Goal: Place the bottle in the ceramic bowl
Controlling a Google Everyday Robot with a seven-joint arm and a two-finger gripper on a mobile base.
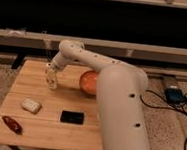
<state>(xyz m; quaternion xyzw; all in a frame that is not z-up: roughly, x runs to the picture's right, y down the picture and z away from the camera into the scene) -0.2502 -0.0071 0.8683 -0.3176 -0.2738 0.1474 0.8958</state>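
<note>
The orange-red ceramic bowl (88, 81) sits at the back middle of the wooden table (40, 134), and my arm partly covers its right side. My gripper (51, 79) hangs low over the table's back left, a short way left of the bowl. A pale slim shape sits at the gripper, where the bottle may be, but I cannot tell it apart from the gripper. My large white arm fills the right half of the view.
A white lump (31, 105), a flat black object (72, 117) and a dark red object (12, 124) lie on the front of the table. Cables and a blue device (175, 94) lie on the floor at the right. A dark shelf runs behind the table.
</note>
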